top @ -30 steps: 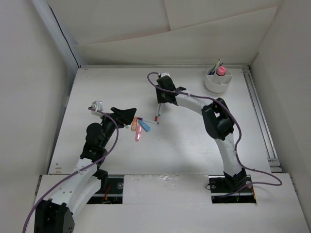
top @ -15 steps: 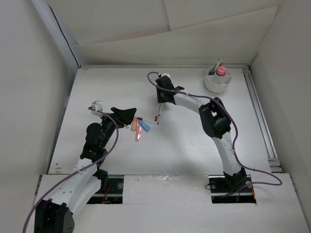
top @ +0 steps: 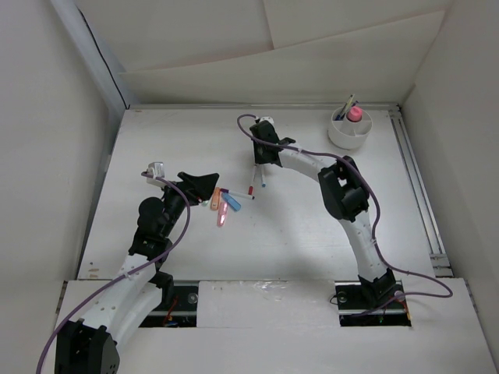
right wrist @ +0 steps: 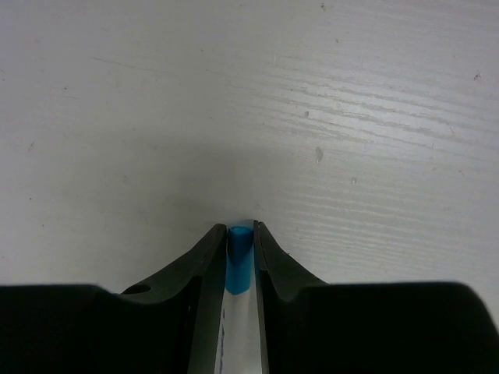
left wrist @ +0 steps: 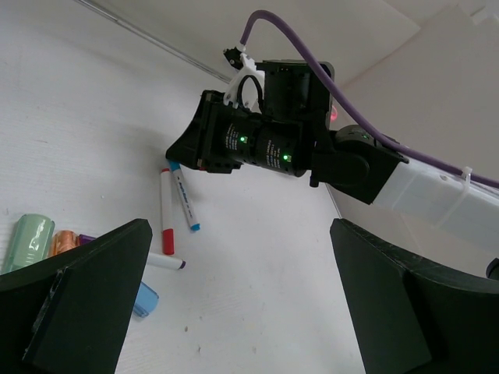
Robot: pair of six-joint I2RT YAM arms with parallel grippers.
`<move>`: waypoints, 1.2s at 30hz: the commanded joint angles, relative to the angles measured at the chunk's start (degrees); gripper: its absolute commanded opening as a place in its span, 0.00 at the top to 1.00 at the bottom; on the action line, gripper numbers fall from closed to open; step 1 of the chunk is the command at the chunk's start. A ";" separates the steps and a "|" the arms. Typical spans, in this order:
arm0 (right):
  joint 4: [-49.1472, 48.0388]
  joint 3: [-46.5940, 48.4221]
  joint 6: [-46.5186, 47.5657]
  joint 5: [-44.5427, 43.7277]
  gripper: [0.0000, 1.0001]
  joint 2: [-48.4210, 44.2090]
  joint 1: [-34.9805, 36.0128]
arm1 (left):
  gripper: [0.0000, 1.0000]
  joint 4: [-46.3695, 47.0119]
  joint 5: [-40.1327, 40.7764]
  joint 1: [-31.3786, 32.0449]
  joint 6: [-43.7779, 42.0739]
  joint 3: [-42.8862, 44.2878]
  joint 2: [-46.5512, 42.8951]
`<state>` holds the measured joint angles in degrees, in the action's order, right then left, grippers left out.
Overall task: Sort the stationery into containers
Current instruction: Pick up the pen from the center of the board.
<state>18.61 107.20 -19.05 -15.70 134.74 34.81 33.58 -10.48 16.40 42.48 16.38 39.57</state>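
Left wall (top: 47,117): a plain white panel rising beside the white, faintly scuffed counter (top: 312,234).
Left fingers (top: 200,181): spread wide, holding nothing, high above the counter.
Highlighters: orange highlighter (top: 215,199), blue highlighter (top: 231,204) and pink highlighter (top: 222,217) lie clustered on the counter.
Red-tipped pen (top: 251,185): flat on the counter.
Blue-tipped pen (top: 262,179): beside the red one, with its upper end pinched.
Right fingers (top: 260,161): closed narrow on the blue-tipped pen.
White cup (top: 350,134): in the far right corner, with the pink bottle (top: 355,114) standing inside.
Rail (top: 417,187): runs along the counter's right edge.
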 commanded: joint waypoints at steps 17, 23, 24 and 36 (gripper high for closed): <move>1.96 -1.38 -0.29 -1.87 0.95 -2.37 -1.41 | 0.00 2.72 -0.86 0.03 0.15 0.58 -0.90; -1.73 -5.24 0.85 0.05 1.00 -9.30 -4.21 | 0.00 2.72 -0.86 0.03 0.15 0.58 -0.90; -2.35 -6.64 0.85 0.58 1.00 -10.62 -4.74 | 0.00 2.72 -0.86 0.03 0.15 0.58 -0.90; -12.01 -12.36 -0.99 -3.79 1.00 -30.14 -21.79 | 0.00 2.72 -0.86 0.03 0.67 0.58 -0.90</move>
<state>12.43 95.68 -18.33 -15.84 107.94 17.23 33.58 -10.48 16.40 42.52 16.38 39.57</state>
